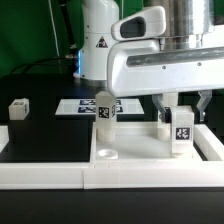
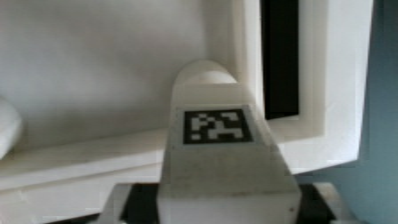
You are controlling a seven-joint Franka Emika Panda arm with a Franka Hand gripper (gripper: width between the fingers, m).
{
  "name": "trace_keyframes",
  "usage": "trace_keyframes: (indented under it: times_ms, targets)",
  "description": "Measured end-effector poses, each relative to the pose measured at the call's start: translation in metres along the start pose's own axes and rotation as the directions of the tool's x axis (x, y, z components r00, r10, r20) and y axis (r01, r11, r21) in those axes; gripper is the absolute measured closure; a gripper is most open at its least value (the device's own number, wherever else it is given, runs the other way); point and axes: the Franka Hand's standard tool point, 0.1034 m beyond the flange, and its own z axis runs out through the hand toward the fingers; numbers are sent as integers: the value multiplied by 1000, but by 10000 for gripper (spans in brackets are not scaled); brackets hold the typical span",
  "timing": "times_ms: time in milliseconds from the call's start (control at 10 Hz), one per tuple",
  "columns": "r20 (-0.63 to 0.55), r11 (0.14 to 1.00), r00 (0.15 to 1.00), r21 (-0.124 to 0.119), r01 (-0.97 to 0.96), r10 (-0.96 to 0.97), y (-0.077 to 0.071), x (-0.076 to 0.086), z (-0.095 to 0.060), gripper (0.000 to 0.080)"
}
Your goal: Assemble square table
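**Exterior view: end effector (image 1: 182, 122) straddles an upright table leg (image 1: 182, 136)**

The white tagged leg stands on the square slab (image 1: 135, 150), toward the exterior view's right. Its long axis is vertical, and it sits directly between the fingers. They are pressing it, not only flanking it.
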Motion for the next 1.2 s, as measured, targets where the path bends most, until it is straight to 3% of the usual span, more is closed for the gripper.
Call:
trace_keyframes:
  times_ms: [300,600,700,900,1000,1100,1200]
  targets:
    - [5,894,895,37,-446,446,-15,-8,2,505]
    - [22,810,810,27,-586,586,-16,-12,2,504]
    - [36,743,743,25,-669,668,-16,-14,2,504]
    - [78,526,522,-28,-850,849,-28,-21,5,504]
    - [93,379,375,-38,-924,922,-32,-21,6,504]
    - [106,207,203,-32,-978,973,-35,-19,6,504]
    - [110,190,187,-16,-982,976,-35,-20,6,504]
